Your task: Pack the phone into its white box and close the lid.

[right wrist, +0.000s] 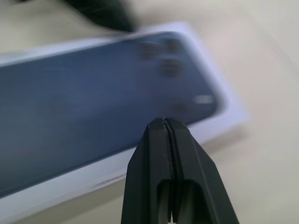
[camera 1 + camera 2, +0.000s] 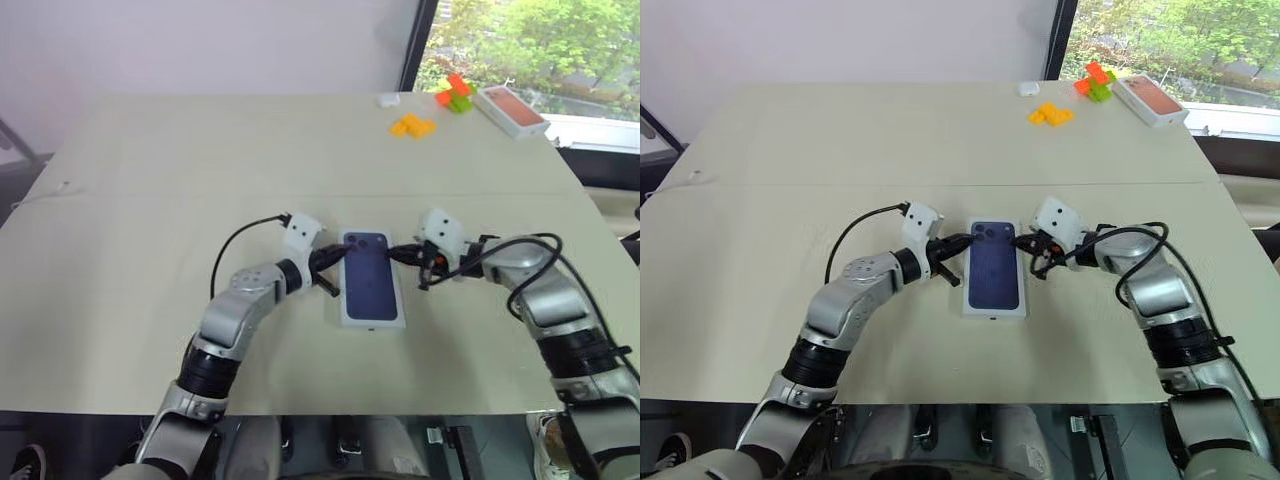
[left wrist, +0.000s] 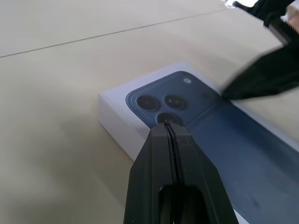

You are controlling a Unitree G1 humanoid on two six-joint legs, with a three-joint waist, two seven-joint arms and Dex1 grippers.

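Closest up, the lid (image 2: 371,279) with its printed phone face sits on the box set back from the worktop's (image 2: 150,250) front edge. Left tool (image 2: 335,257) and right tool (image 2: 398,253) flank its far end, both pressed together, empty. I'd press evenly down both sides so it seats flush.

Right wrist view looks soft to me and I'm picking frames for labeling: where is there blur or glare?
Right wrist view: the lid is smeared, its printed camera rings hazy, while the right end effector stays crisp. Left wrist view: the print is sharp, the other end effector is out of focus. Left eye view: the window is bright.
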